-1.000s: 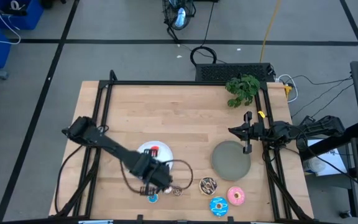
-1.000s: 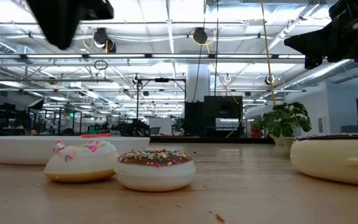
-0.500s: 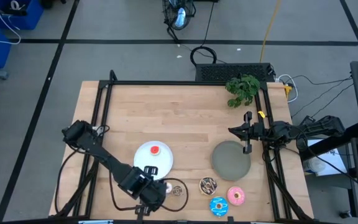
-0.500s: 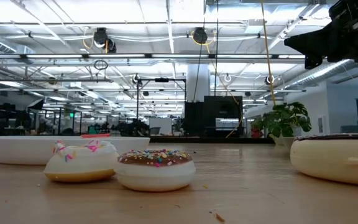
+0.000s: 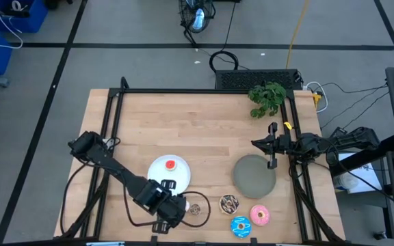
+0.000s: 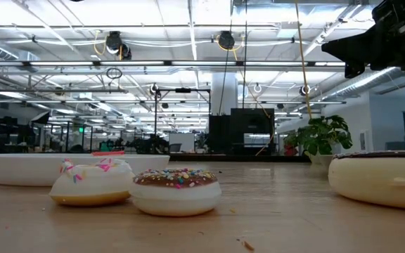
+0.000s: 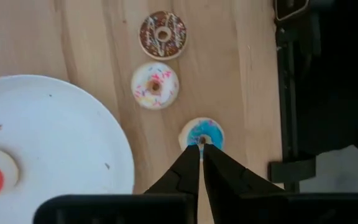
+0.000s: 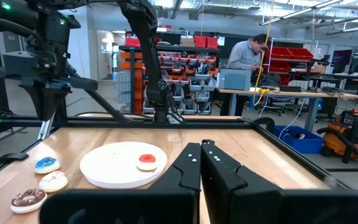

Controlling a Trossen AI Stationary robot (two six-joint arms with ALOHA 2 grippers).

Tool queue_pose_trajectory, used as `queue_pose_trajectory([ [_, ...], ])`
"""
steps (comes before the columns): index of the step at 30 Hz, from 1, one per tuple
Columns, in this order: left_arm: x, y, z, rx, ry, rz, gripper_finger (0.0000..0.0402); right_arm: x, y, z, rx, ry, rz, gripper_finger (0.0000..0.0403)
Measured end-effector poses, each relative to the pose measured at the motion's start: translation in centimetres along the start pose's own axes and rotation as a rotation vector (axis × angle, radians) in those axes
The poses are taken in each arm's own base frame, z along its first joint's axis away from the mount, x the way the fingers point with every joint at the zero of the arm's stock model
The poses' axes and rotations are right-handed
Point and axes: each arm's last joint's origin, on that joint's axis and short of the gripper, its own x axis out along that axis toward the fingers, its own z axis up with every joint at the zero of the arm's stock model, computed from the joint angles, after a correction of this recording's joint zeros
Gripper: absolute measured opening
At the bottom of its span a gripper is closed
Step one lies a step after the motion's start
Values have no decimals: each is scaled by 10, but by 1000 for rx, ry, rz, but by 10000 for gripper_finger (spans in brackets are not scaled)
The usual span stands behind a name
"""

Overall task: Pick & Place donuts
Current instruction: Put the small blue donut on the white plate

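Observation:
My left gripper [image 7: 201, 148] is shut and empty, held high over the tiny blue donut [image 7: 202, 132], which lies flat on the table near its front edge. Beside it lie the tiny white donut [image 7: 155, 86] and the tiny brown donut [image 7: 163, 35]. The tiny red donut [image 5: 170, 165] lies on the white plate [image 5: 157, 179]. The larger chocolate-sprinkled [image 5: 229, 203], blue [image 5: 241, 226] and pink [image 5: 259, 215] donuts lie at the front, near the grey plate [image 5: 254, 174]. My right gripper [image 8: 201, 146] is shut and empty, waiting above the table's right side.
A green plant [image 5: 267, 98] stands at the far right corner. A black frame [image 5: 183, 91] runs round the table's edges. The right wrist view shows my left arm [image 8: 45, 56] above the tiny donuts and a person [image 8: 247, 53] far off in the room.
My left gripper has gone up, out of the top of the low view, and has shifted a little toward the table's near edge. The donuts have stayed where they were.

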Motion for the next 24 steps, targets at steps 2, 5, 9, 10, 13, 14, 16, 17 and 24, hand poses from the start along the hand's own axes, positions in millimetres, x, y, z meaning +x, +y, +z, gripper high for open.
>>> queue_pose_trajectory([
  [2,0,0,1,0,-8,-3,26,0,0,0,0,0,0,0],
  [5,0,-2,3,11,-27,-15,26,0,0,0,0,0,0,0],
  [9,0,-1,2,43,-22,-11,26,0,0,0,0,0,-1,0],
  [10,0,-1,2,43,-21,-13,26,0,0,0,0,0,0,0],
  [13,0,-1,2,29,-14,-19,26,0,0,0,0,0,0,0],
  [14,0,-1,2,22,-14,-17,26,0,0,0,0,0,0,0],
  [16,0,0,2,15,-18,-10,26,0,0,0,0,0,0,0],
  [17,0,0,2,12,-18,-9,26,0,0,0,0,0,0,0],
  [24,0,2,2,-49,-47,65,26,0,0,-2,-6,21,1,0],
])
